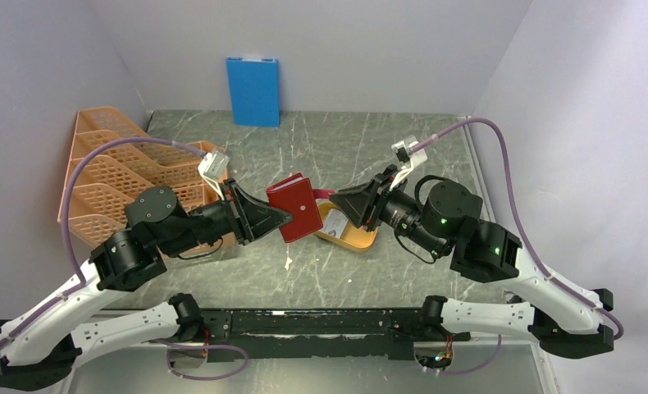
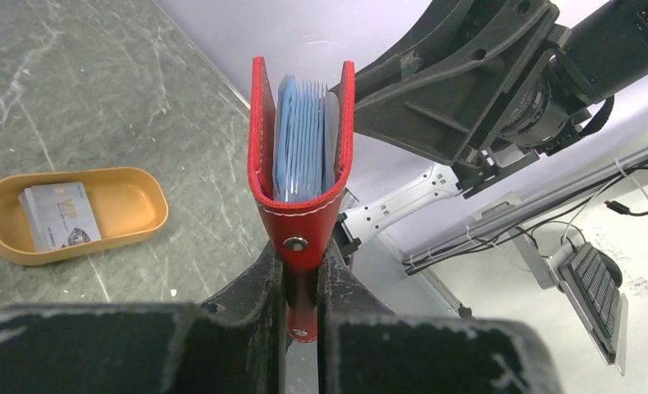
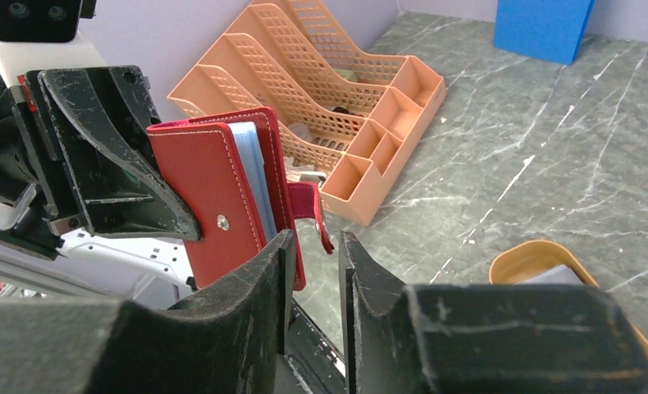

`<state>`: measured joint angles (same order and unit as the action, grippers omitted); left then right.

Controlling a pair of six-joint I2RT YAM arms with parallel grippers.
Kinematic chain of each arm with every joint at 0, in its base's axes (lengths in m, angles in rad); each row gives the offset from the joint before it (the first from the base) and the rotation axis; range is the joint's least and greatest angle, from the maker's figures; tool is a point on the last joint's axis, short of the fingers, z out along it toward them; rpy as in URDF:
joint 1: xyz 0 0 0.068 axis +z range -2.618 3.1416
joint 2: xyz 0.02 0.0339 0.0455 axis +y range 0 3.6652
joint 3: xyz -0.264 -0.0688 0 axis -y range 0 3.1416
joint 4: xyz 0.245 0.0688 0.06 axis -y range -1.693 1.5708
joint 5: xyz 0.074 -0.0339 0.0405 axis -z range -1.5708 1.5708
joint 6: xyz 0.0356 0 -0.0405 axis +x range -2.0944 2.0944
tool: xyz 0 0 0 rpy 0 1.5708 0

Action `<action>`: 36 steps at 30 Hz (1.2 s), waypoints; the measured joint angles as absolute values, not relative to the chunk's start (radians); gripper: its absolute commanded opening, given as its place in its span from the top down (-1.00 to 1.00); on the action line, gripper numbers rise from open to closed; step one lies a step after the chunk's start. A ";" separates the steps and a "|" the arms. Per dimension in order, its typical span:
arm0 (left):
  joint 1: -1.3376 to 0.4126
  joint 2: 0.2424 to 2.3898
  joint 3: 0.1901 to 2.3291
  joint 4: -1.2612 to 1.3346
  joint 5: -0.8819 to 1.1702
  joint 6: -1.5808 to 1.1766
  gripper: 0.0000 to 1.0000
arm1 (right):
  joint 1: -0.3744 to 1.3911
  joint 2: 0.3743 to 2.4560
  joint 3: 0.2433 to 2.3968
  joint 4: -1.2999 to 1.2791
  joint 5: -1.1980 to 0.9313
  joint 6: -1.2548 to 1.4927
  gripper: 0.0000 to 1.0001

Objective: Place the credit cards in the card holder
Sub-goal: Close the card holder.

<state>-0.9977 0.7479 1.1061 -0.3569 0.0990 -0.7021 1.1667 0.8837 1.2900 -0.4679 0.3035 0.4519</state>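
The mesh rack (image 1: 107,176) stands at left, its near edge hidden. The left gripper (image 2: 302,271) is clamped on the card holder (image 2: 300,217) and holds it clear of the table. The right gripper (image 3: 314,246) has its jaws slightly parted beside the holder, with the end of its red strap between them. The credit cards (image 2: 58,215) lie in the oval tray (image 2: 83,246); their number is unclear.

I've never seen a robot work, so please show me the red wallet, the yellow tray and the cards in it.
red wallet (image 2: 300,217), left wrist view, its folded spine.
yellow tray (image 2: 128,205), left wrist view, its bare floor.
cards (image 2: 58,215), left wrist view, top card's face.
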 measured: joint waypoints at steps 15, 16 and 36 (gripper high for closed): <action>-0.998 0.736 1.106 -0.356 0.117 -0.702 0.90 | 1.167 0.899 1.290 -0.460 0.295 0.443 0.67; -0.998 0.735 1.106 -0.356 0.117 -0.702 0.90 | 1.167 0.899 1.290 -0.459 0.294 0.443 0.67; -0.998 0.722 1.106 -0.356 0.117 -0.702 0.90 | 1.167 0.885 1.290 -0.444 0.273 0.447 0.61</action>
